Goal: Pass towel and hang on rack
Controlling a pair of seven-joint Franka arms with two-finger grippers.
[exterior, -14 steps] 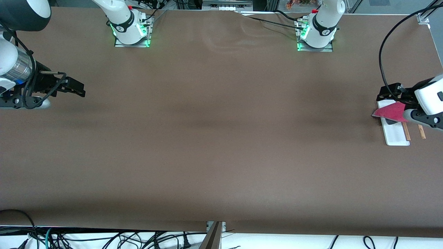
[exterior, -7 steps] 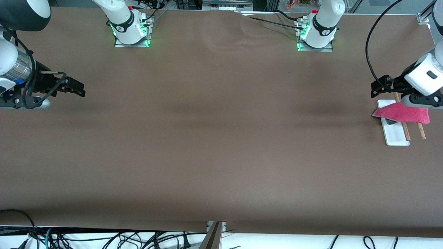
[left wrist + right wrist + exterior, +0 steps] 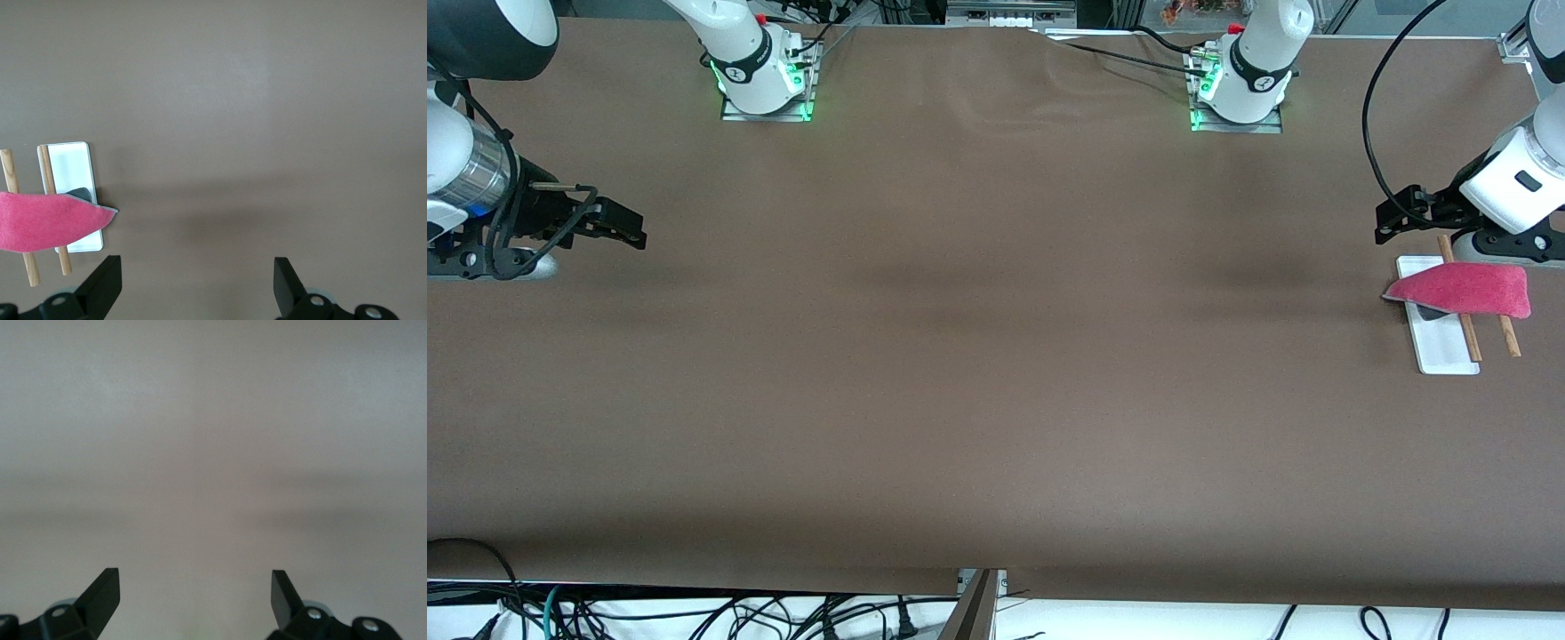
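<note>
A: Where are things on the brown desk [image 3: 978, 356]?

B: The rack [image 3: 1440, 342] stands at the left arm's end, and the towel [image 3: 1463, 291] is draped across both its rods.

A: And the pincers?

B: The left pincer [image 3: 1392, 222] hovers beside the rack with its jaws wide, holding nothing. The right pincer [image 3: 627, 229] waits at the right arm's end, also wide and empty.

The towel [image 3: 1463, 291] lies draped across both rods of the rack [image 3: 1440, 342] — just beside the left gripper [image 3: 1392, 224], which hangs over bare table [image 3: 996, 356] and holds nothing.
</note>
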